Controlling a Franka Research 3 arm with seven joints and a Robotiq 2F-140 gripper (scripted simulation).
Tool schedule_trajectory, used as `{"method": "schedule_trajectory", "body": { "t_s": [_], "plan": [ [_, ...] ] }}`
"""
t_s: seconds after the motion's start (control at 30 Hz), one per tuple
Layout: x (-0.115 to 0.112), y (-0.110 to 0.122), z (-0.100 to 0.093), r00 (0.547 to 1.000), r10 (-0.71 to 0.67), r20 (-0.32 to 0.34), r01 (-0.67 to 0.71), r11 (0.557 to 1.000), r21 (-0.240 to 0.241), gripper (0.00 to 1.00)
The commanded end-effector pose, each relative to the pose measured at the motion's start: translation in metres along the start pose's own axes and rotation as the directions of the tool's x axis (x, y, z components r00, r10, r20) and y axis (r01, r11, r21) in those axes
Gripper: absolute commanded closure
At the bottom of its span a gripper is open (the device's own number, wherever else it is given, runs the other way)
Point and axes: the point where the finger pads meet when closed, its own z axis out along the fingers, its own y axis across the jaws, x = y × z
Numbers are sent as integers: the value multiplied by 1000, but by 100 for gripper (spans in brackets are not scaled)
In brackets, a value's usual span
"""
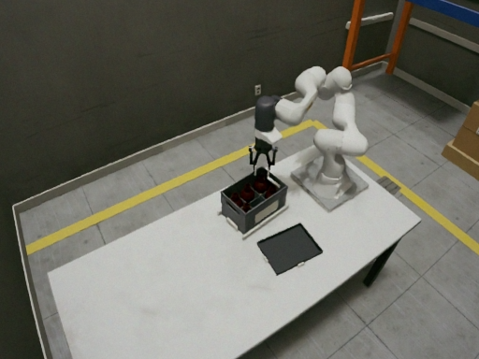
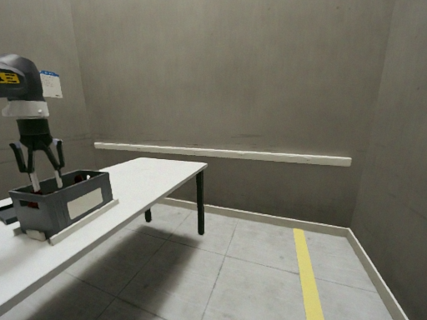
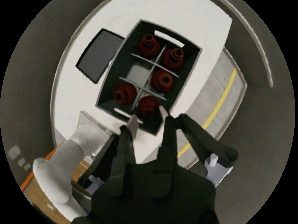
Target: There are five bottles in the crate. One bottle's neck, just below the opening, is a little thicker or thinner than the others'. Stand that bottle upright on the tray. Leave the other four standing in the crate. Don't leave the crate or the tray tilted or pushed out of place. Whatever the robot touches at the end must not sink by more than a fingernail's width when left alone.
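The dark grey crate (image 1: 233,214) (image 2: 42,220) (image 3: 186,80) stands level on the table. Several dark red bottles stand in its cells; the middle cell on the tray side is empty. No neck difference can be made out. My gripper (image 1: 262,173) (image 2: 47,187) (image 3: 148,115) points down at the crate's robot-side end, fingers partly apart and open. The end bottle (image 3: 148,106) away from the tray lies between and just beyond the fingertips in the wrist view; no contact is visible. The black tray (image 1: 290,248) (image 3: 97,52) lies flat and holds nothing.
Pale strips (image 1: 266,222) (image 2: 85,221) run along the crate's base. Dividers (image 3: 145,82) separate the cells. The robot's base (image 1: 329,187) stands on the table beyond the crate's end. The tray lies off the crate's long side, with a gap between them.
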Motion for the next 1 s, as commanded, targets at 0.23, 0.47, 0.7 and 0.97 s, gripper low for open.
{"method": "schedule_trajectory", "body": {
  "t_s": [0.23,0.47,0.7,0.97],
  "plan": [
    [0,1,10,1000,3,1,-3,1000,-3,56],
    [0,1,16,1000,3,1,-3,1000,-3,56],
    [0,1,25,1000,3,1,-3,1000,-3,56],
    [0,1,32,1000,3,1,-3,1000,-3,56]
  ]
}}
